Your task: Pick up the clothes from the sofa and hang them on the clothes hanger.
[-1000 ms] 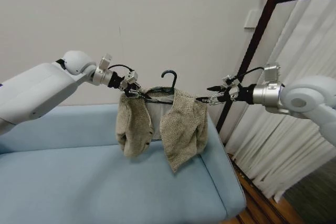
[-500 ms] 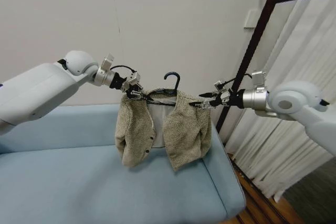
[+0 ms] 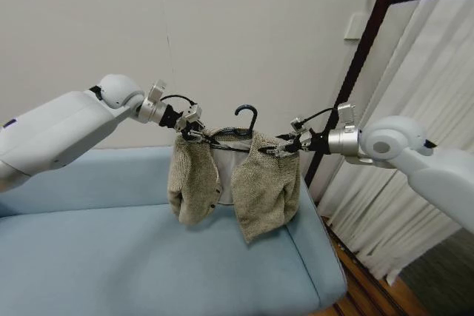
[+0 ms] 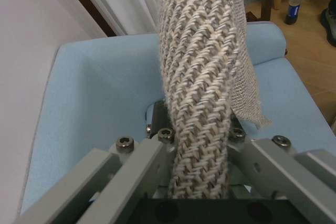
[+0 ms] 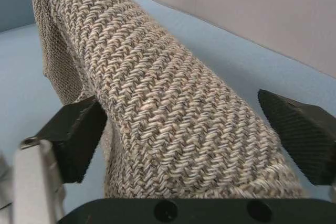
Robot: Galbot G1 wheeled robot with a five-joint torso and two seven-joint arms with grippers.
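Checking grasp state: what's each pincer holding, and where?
Left pincer clamps the knit cardigan at one shoulder; right pincer straddles the other shoulder, pads apart.

beige knit cardigan (image 3: 259, 183): coarse herringbone weave, rough, matt. black hanger hook (image 3: 255, 116): smooth glossy plastic. light-blue sofa (image 3: 89, 257): fine matt cloth. right gripper (image 3: 278, 147) pads (image 5: 79, 135): matt black, rubbery. left gripper (image 3: 191, 131) bars: brushed grey metal. white arm shells (image 3: 59, 127): glossy plastic. dark brown rack pole (image 3: 361, 53): smooth, wood-look.
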